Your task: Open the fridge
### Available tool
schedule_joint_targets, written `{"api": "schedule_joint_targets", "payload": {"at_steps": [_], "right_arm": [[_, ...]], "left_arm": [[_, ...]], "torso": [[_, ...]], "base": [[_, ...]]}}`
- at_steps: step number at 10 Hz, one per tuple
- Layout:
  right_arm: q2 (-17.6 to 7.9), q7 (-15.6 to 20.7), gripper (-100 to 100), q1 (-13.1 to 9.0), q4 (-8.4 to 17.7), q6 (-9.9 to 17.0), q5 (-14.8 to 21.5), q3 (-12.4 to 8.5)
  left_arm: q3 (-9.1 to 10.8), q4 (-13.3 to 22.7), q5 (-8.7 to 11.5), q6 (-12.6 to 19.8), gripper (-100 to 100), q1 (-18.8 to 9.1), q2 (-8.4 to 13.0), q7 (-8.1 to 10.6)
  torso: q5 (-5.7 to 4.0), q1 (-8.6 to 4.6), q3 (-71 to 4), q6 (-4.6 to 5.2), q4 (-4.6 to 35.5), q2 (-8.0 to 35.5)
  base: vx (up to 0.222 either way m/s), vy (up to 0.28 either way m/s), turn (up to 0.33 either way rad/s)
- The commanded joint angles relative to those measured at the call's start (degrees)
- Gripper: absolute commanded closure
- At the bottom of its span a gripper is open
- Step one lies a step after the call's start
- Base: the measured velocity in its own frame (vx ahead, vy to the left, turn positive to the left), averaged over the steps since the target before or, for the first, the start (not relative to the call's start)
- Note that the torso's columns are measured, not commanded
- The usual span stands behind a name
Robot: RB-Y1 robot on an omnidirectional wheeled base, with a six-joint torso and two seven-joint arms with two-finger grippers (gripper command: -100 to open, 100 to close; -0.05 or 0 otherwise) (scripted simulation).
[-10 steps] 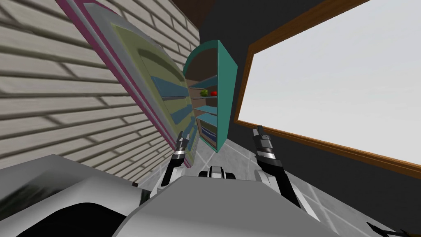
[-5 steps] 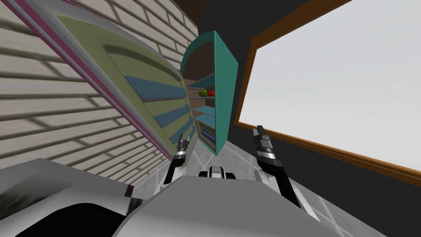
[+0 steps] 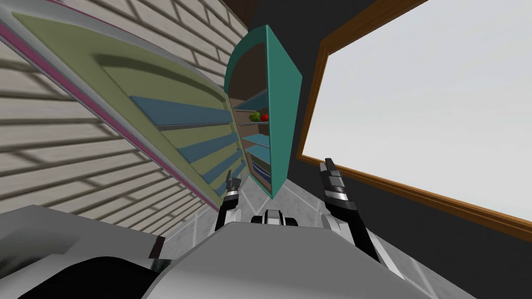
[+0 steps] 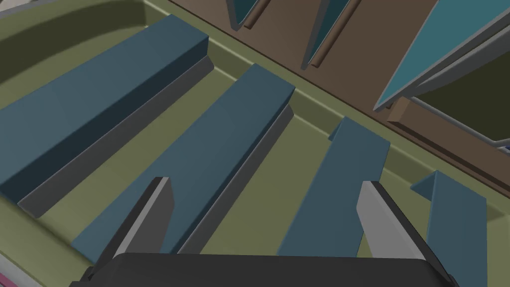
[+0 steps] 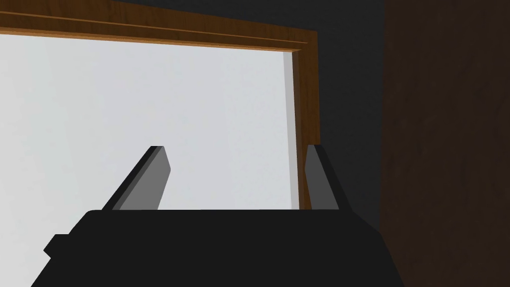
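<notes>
The teal fridge [image 3: 280, 104] stands ahead with its door [image 3: 171, 130] swung wide to the left. The door's inner side is olive green with several blue shelf rails [image 4: 219, 149]. Inside the fridge are blue shelves, with a green item [image 3: 254, 117] and a red item [image 3: 265, 117] on one. My left gripper [image 3: 232, 179] is open at the door's lower inner edge; its wrist view shows the fingers [image 4: 154, 209] spread over the door rails with nothing between them. My right gripper [image 3: 327, 165] is raised to the right of the fridge, open and holding nothing [image 5: 234, 174].
A pale brick wall [image 3: 78, 155] runs along the left behind the door. A large wood-framed window [image 3: 415, 104] fills the right side above a dark wall. Grey tiled floor [image 3: 291, 194] lies between me and the fridge.
The door has swung further open to the left across the three head frames. My left gripper has stayed by its lower edge, shifting slightly right. The right arm is unmoved.
</notes>
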Motion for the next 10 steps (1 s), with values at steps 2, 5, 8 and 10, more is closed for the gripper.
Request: {"api": "schedule_joint_targets", "payload": {"at_steps": [2, 5, 8, 10], "right_arm": [[0.0, 0.0, 0, 0.0, 0.0, 0.0, 0.0, 0.0], [0.0, 0.0, 0, 0.01, 0.0, 0.0, 0.0, -0.01], [0.0, 0.0, 0, 0.0, 0.0, 0.0, 0.0, 0.0], [0.0, 0.0, 0, 0.0, 0.0, 0.0, 0.0, 0.0]], "left_arm": [[0.16, -1.54, 0.34, 1.35, -100, 0.4, -1.46, 0.24], [0.24, -2.95, 0.49, 2.36, -100, 0.74, -1.29, 0.27], [0.38, -7.94, 0.92, 5.65, -100, 2.77, -1.3, 0.31], [0.45, -11.17, 1.19, 7.68, -100, 4.11, -1.33, 0.31]], "torso": [[-0.01, -0.04, -0.07, 0.0, -0.03, -0.11], [-0.02, -0.07, -0.23, 0.0, -0.11, -0.36], [-0.04, -0.14, -0.02, 0.0, -0.01, -0.04], [-0.03, -0.12, -0.11, 0.0, -0.05, -0.18]], "base": [[0.023, -0.007, 0.012], [0.074, 0.008, 0.018], [0.021, -0.005, 0.0], [0.024, -0.008, -0.001]]}}
